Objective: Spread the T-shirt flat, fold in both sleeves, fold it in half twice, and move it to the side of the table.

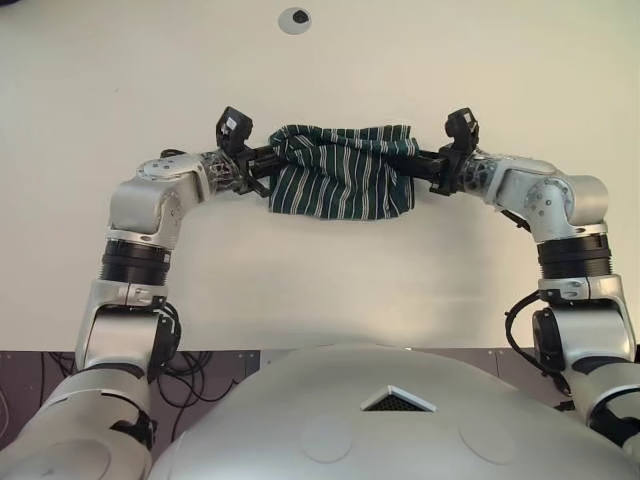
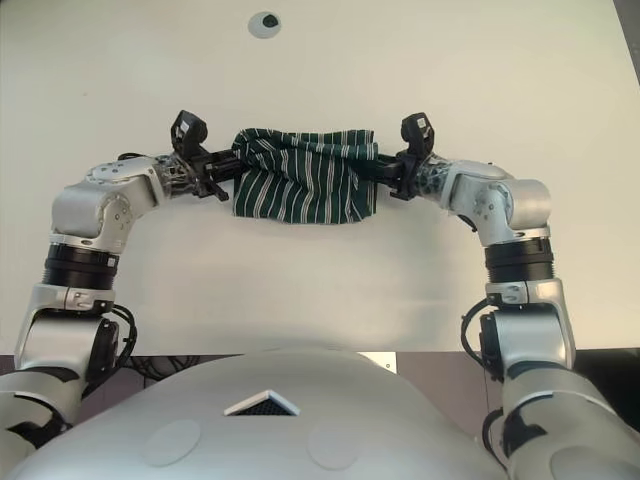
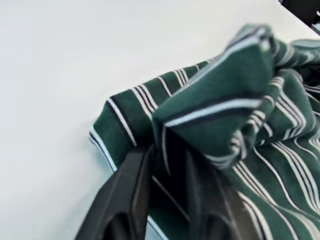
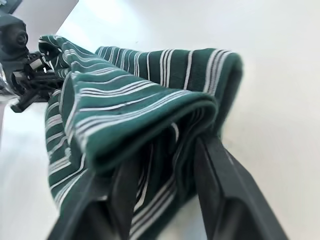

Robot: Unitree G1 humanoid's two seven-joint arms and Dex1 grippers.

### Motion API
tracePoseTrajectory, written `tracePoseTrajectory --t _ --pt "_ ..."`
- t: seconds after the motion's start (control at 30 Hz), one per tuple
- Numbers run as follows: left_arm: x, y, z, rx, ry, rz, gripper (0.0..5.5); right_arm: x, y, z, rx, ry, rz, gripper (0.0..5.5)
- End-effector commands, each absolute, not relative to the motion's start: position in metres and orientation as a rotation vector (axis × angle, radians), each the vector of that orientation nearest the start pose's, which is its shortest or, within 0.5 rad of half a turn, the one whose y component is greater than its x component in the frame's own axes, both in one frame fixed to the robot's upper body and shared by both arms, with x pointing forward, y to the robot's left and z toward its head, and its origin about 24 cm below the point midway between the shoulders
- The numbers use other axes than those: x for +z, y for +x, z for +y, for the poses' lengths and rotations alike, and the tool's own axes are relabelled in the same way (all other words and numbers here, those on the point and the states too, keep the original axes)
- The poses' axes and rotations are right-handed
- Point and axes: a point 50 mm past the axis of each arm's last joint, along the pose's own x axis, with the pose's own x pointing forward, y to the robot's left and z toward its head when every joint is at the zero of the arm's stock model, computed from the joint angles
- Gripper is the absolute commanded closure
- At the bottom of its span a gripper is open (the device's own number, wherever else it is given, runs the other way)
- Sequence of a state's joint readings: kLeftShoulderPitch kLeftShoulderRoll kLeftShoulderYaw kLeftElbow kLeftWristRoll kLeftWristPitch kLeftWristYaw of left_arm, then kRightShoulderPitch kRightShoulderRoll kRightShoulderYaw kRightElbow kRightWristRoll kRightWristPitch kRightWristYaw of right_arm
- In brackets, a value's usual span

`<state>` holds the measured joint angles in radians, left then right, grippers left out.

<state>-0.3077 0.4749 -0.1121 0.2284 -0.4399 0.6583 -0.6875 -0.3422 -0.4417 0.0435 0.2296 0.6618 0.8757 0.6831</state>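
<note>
left gripper and right gripper each pinch an end of the striped t-shirt bunched between them — i'd draw them apart evenly, level, before lowering.

It looks like a robotics lab or test room rather than a home. The work surface is a plain white office-style table with a round cable port at the top centre of the frame. At lower left, loose black cables hang tangled below the table's near edge.
</note>
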Motion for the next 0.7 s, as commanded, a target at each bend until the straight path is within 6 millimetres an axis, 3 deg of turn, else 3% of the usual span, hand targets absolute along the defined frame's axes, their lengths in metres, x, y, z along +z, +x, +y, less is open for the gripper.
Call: tracePoseTrajectory --t 0.03,0.27,0.37,0.47,0.57,0.7 --pt "0.03 0.293 0.204 -0.549 -0.206 0.63 4.27 0.058 0.295 -0.183 0.712 0.556 0.614 3.84" --pt "0.039 0.3 0.221 -0.433 -0.538 0.555 4.27 0.062 0.303 -0.212 0.525 0.741 0.537 3.84" --pt "0.041 0.299 0.222 -0.428 -0.575 0.541 4.27 0.063 0.299 -0.214 0.513 0.66 0.447 3.84" --pt "0.041 0.301 0.228 -0.365 -0.542 0.496 4.23 0.069 0.289 -0.194 0.607 0.426 0.314 4.37" --pt "0.049 0.304 0.233 -0.349 -0.463 0.399 3.98 0.067 0.271 -0.158 0.739 0.14 0.21 4.89" --pt "0.066 0.299 0.217 -0.478 -0.303 0.241 3.54 0.05 0.252 -0.115 0.872 -0.142 0.14 5.46"
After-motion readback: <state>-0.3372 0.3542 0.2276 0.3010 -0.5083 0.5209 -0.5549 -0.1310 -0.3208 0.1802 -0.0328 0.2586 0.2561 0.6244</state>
